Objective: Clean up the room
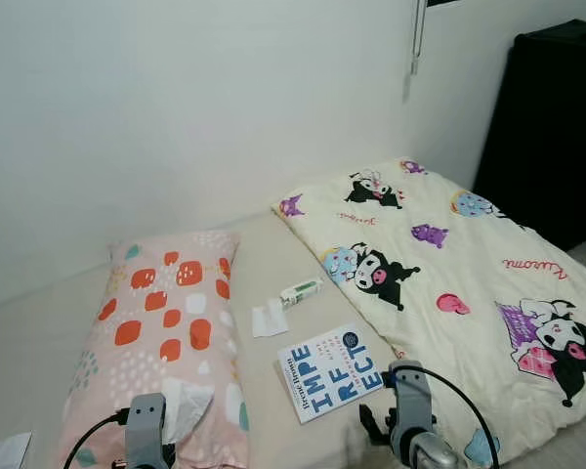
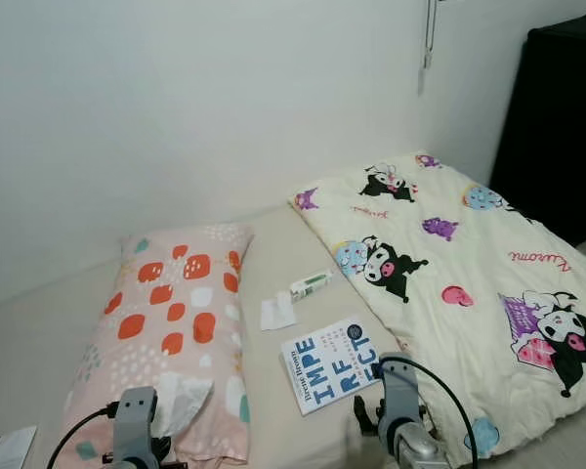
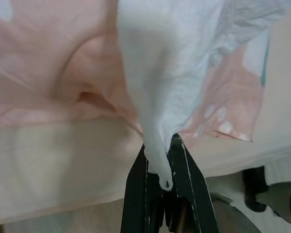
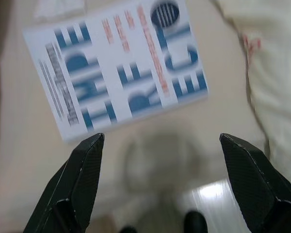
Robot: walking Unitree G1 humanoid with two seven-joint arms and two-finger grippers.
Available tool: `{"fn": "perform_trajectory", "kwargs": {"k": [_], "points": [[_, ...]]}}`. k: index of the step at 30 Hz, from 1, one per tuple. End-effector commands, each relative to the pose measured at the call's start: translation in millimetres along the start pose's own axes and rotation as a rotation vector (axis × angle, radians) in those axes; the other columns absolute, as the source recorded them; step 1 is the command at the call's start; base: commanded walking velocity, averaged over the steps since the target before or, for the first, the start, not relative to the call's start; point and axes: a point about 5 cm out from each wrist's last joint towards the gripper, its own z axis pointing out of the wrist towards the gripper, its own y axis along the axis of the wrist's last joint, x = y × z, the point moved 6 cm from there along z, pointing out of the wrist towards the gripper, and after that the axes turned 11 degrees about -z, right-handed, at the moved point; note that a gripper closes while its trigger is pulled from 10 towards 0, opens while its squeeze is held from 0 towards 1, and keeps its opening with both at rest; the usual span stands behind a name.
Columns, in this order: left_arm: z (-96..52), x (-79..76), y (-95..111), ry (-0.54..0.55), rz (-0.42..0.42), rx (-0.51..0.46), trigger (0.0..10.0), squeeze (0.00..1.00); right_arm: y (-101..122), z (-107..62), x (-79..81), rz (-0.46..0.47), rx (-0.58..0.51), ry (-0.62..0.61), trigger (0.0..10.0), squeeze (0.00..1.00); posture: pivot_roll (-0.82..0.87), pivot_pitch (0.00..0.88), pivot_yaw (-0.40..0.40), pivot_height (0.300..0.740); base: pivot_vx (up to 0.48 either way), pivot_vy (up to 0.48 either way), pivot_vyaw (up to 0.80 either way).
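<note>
Bed strewn with clutter beside a pink pillow.
Left gripper pinches a white tissue; right gripper, spread, hovers just near of the book.

Both eye views are evenly and softly lit, bright without harsh glare; the white wall reads slightly grey and shadows under the pillow and blanket edges are faint and diffuse. The black cabinet at the right is so dark that its surface detail is lost. The eye views are sharp enough to read the book cover. The right wrist view is motion-blurred, its book lettering smeared, with a bright glint on the floor. The left wrist view is soft, the white tissue near overexposed.
</note>
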Motion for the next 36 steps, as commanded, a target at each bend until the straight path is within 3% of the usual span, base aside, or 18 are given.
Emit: {"fn": "perform_trajectory", "kwargs": {"k": [1, 25, 36], "points": [[-2.5, 8.2, -6, 0.018, -0.017, 0.025, 10.0, 0.00, 1, 0.6, 5.6, 0.015, -0.009, 0.006, 10.0, 0.00, -0.11, 0.040, 0.129, 0.740, 0.000, 0.000, 0.73], [-4.8, 10.0, -18, 0.023, -0.057, 0.050, 10.0, 0.00, 6, 1.3, 4.8, -0.013, -0.029, 0.012, 10.0, 0.00, -0.12, 0.049, 0.120, 0.740, 0.000, 0.000, 0.73], [-3.2, 1.7, -20, -0.005, -0.049, 0.058, 10.0, 0.00, -5, -0.9, 9.0, -0.028, 0.007, 0.031, 10.0, 0.00, -0.12, 0.050, 0.110, 0.740, 0.000, -0.044, 0.73]]}}
